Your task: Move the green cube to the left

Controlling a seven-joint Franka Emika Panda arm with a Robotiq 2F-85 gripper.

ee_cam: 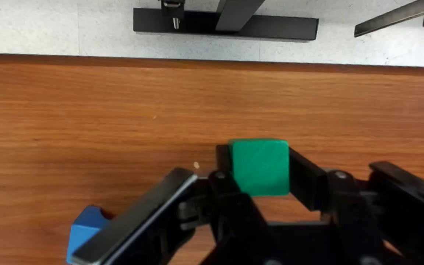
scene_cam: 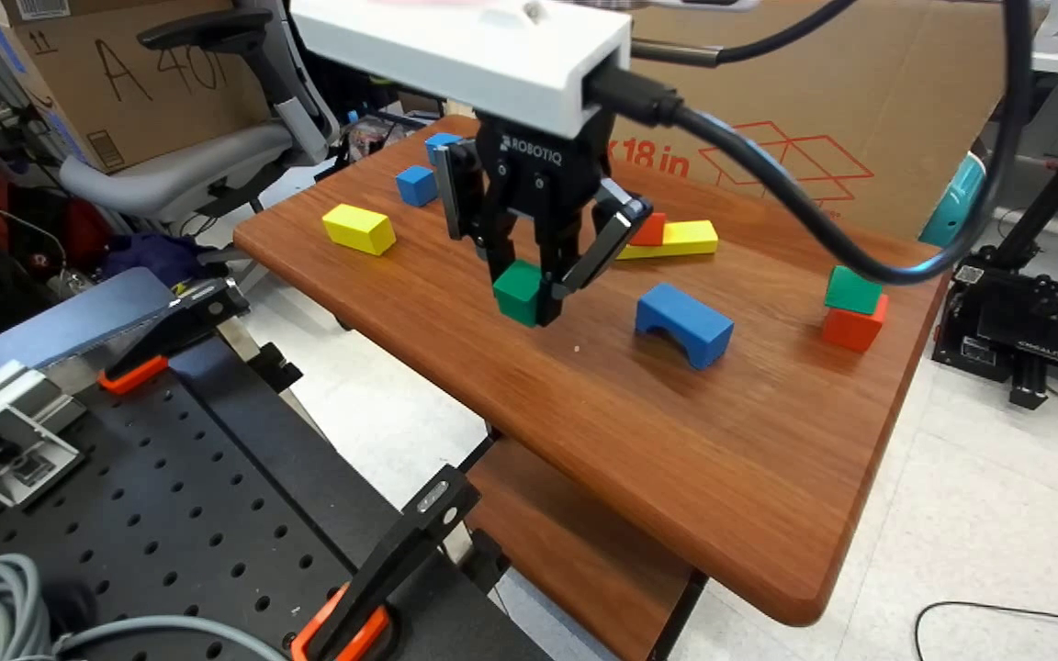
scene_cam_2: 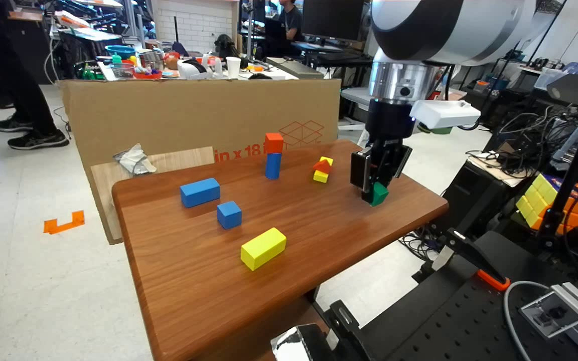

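Nearest in an exterior view, a perforated black plate (scene_cam: 244,537) carries a coil of grey cable (scene_cam: 15,597) that the frame's edge cuts off. Past it, over the bench (scene_cam: 621,431), the black fingers (ee_cam: 304,180) hold the green cube (ee_cam: 260,167) squeezed between them; the wrist view shows one face of the cube plainly, its flanks covered. Whether its underside touches the bench I cannot tell. The arm (scene_cam_2: 452,30) is cut off at the top in both exterior views. Near the cube lies a blue arch (scene_cam: 687,323), which in the wrist view is mostly covered by the fingers. A yellow block (scene_cam: 359,229) and two blue blocks (scene_cam: 416,186) stand farther along the bench, and toward its opposite end a second green block (scene_cam: 853,290) sits on a red block (scene_cam: 853,324). Toward the back, a red piece (scene_cam_2: 322,167) rests on a yellow bar (scene_cam_2: 320,177), partly hidden by the fingers in an exterior view, and a red cube (scene_cam_2: 273,143) tops a blue cylinder (scene_cam_2: 272,166). Behind the bench stands a cardboard panel (scene_cam_2: 188,110), its printed lettering partly covered. Farther off, a hand-lettered cardboard box (scene_cam: 125,83) is cut off at the top, its inside out of sight. Farthest are a blue basin (scene_cam_2: 120,51), a red bowl (scene_cam_2: 147,75) and a white cup (scene_cam_2: 234,67); small bright things crowd around the bowl, but what each holds I cannot make out.
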